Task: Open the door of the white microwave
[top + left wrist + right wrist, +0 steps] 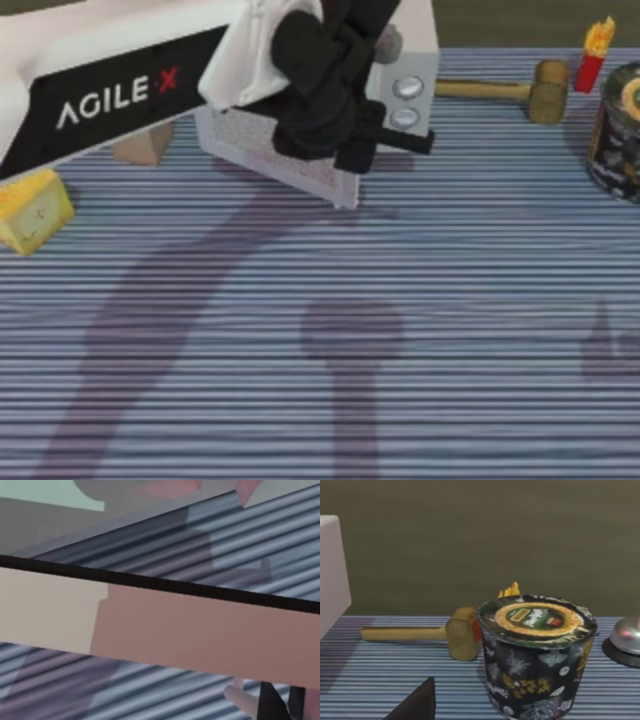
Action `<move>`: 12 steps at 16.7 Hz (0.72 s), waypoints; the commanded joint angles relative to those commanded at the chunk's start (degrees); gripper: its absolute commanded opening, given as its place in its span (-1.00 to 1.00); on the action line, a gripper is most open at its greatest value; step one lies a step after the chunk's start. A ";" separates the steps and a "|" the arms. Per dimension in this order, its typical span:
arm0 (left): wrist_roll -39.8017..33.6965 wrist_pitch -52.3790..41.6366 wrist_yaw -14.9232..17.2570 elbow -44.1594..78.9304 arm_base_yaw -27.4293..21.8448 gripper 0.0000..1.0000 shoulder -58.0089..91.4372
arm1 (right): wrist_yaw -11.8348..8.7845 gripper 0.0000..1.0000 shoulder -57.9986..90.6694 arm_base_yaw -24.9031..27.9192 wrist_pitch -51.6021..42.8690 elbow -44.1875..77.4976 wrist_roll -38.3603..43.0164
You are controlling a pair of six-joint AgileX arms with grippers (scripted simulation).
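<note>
The white microwave (420, 30) stands at the table's far edge, its two silver knobs (406, 102) facing front. Its door (275, 150), with the grey mesh window, stands swung partly out from the body, hinged at the left. My left gripper (362, 150) reaches over the door's free edge beside the knobs and looks shut behind the door there. In the left wrist view the door (200, 630) crosses as a broad pale band, with the black fingertips (270, 705) close together below it. My right gripper (420, 705) sits off to the right, out of the top view.
A wooden mallet (520, 92), a red fries carton (592, 55) and a dark noodle cup (618, 130) stand to the right of the microwave. A silver bell (626, 636) lies beyond the cup. A yellow cheese block (30, 210) and a brown block (145, 145) sit at the left.
</note>
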 joint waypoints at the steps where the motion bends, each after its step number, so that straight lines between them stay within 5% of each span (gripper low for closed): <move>1: 0.00 0.00 0.00 0.00 0.00 -1.00 0.00 | 0.00 1.00 0.00 0.00 0.00 0.00 0.00; 12: 5.16 2.39 3.02 -5.37 1.10 -1.00 -3.96 | 0.00 1.00 0.00 0.00 0.00 0.00 0.00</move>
